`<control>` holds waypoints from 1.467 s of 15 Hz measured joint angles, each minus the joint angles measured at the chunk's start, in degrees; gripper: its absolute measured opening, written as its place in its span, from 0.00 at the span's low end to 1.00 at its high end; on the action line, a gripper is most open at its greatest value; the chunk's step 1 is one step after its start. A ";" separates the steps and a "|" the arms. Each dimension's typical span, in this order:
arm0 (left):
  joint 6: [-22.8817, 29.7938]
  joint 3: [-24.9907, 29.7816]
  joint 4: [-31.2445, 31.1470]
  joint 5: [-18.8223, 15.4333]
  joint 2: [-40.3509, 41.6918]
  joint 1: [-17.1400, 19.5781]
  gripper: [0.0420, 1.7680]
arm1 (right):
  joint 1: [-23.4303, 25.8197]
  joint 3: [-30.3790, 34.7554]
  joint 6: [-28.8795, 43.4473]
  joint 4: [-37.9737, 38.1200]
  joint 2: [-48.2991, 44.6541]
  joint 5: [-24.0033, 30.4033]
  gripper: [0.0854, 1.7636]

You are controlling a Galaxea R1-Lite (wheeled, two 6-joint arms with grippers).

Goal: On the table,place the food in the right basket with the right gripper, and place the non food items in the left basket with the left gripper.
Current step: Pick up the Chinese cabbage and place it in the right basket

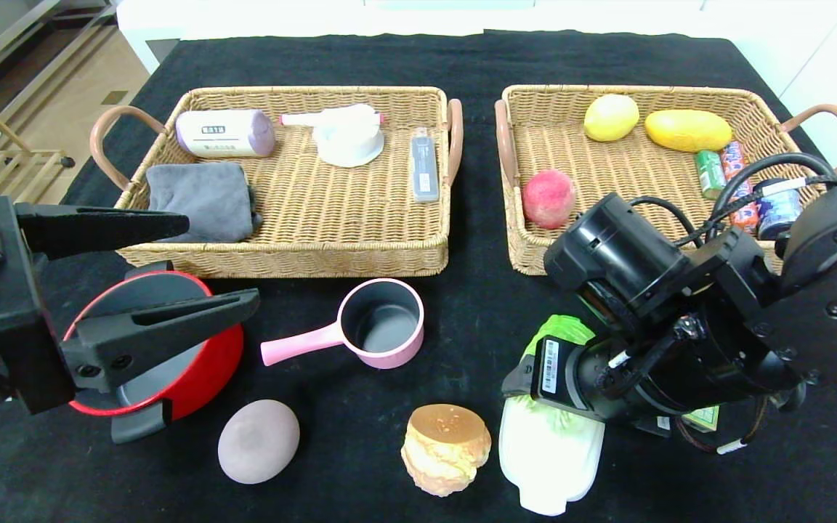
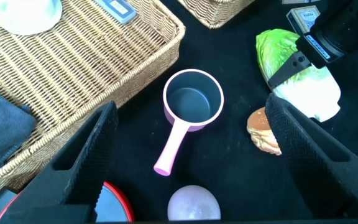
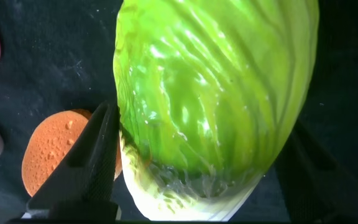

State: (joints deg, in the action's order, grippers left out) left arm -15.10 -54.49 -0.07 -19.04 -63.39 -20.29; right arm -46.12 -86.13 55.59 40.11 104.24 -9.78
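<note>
A green-and-white napa cabbage (image 1: 553, 457) (image 3: 216, 81) lies on the table (image 1: 360, 407) at the front right. My right gripper (image 1: 549, 378) (image 3: 201, 180) is down over its leafy end, open, one finger on each side. A golden burger bun (image 1: 446, 449) and a lilac-grey egg-shaped lump (image 1: 259, 441) lie to its left. My left gripper (image 1: 219, 261) (image 2: 191, 106) hangs open above the red pot (image 1: 200, 370), holding nothing. The pink saucepan (image 1: 382, 323) (image 2: 193, 99) stands mid-table. A green-and-cream card box (image 1: 702, 418) peeks out under the right arm.
The left basket (image 1: 317, 254) holds a grey cloth (image 1: 200, 200), a lilac cylinder (image 1: 224, 133), a white item (image 1: 349, 134) and a grey case (image 1: 424, 167). The right basket (image 1: 607, 91) holds a red peach (image 1: 549, 197), yellow fruits (image 1: 611, 116) and small cans (image 1: 724, 171).
</note>
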 joint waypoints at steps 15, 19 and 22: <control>-0.02 0.00 0.07 -0.02 0.17 0.00 0.97 | -0.85 1.26 -11.17 0.16 -12.54 -1.02 0.81; -0.02 0.00 0.07 -0.02 0.17 -0.02 0.97 | 2.02 0.66 -19.19 -0.06 -16.59 -2.23 0.81; 0.00 0.00 0.07 -0.02 0.22 -0.02 0.97 | 7.75 -0.50 -26.88 -2.35 -18.77 -1.93 0.81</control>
State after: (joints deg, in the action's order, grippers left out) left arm -15.10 -54.49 0.00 -19.07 -63.17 -20.31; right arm -38.36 -86.63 28.71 37.75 85.47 -11.70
